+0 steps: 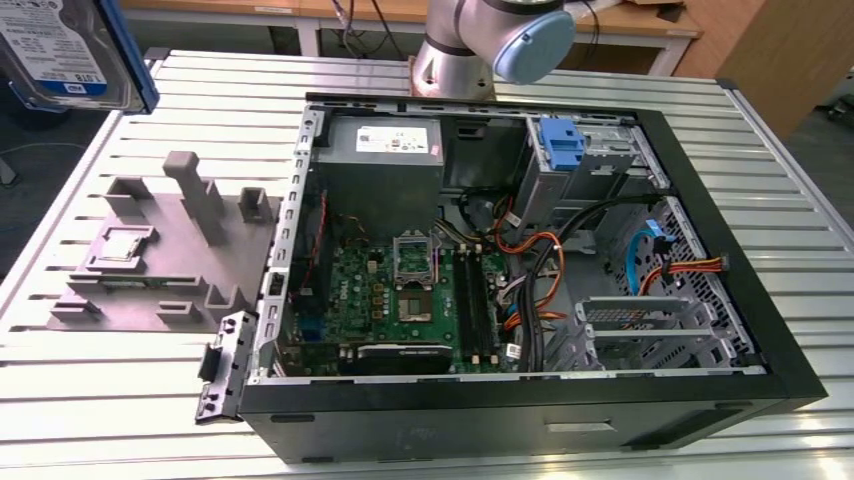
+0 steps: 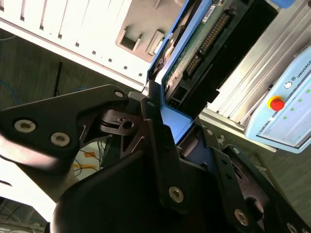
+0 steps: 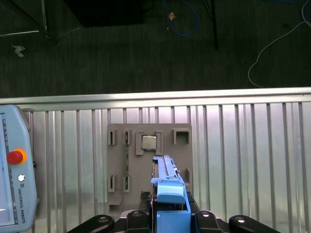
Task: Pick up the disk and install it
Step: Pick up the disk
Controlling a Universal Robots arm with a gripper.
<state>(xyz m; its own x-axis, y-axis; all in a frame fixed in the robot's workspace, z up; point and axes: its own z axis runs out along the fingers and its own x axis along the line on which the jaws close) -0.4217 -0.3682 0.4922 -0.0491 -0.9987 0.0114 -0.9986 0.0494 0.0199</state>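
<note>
Second wrist view: the gripper's black fingers [image 2: 156, 141] are clamped on the disk [image 2: 204, 36], one on each side of its blue rail, so the drive stands out beyond the fingertips with its green circuit board and connector row showing. In the first wrist view the gripper [image 3: 170, 216] has the same blue rail pinched between its two jaws, and the disk [image 3: 167, 187] hangs edge-on above a grey fixture [image 3: 146, 165] – lifted clear of it, not resting in any slot. A small square chip [image 3: 148, 142] sits in one of the fixture's pockets.

In the exterior view the disk [image 1: 67, 45] is up in the air at the far corner on the exterior view's left, its blue-and-white label facing the camera. It is well apart from the open computer case [image 1: 534, 405], which lies on its side toward the exterior view's right. Inside the case are a green motherboard [image 1: 400, 290], a silver power-supply box [image 1: 387, 145] and a bare blue bracket [image 1: 563, 145] in the drive bay. The grey fixture [image 1: 147, 260] lies just beside the case.

Everything rests on a slatted aluminium table [image 1: 747, 445], and the arm's base [image 1: 467, 45] is mounted at its far edge. A teach pendant [image 3: 14, 194] with a red button [image 3: 14, 157] lies on the slats. Beyond the table's edge is a dark floor [image 3: 121, 53] with a loose blue cable [image 3: 182, 26].
</note>
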